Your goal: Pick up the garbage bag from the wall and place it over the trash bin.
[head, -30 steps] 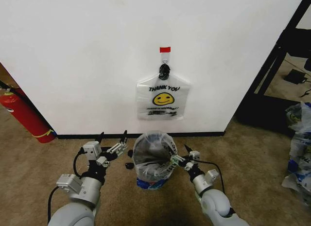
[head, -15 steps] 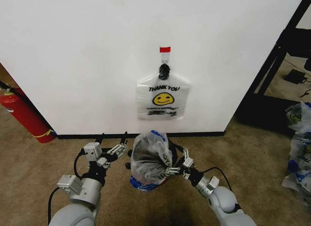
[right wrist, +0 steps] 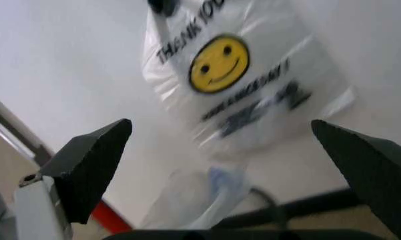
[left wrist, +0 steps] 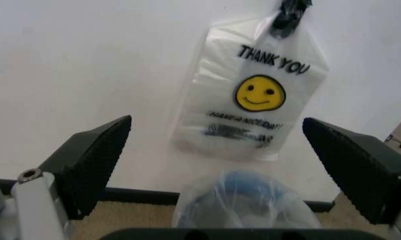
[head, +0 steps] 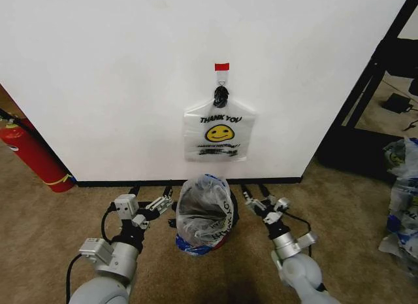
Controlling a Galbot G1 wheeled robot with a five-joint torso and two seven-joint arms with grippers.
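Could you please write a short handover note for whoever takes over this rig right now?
Left gripper: open, holding nothing, low beside the trash bin, on its left.
Right gripper: open, holding nothing, on the bin's right.
Garbage bag: draped over the bin, a blue patch at its top, its mouth spread open.
Wall: another smiley bag hangs from the red-taped hook.
Done: bag is on the bin.
Left: perhaps settle the bag's mouth around the rim; whether it is seated cannot be told.
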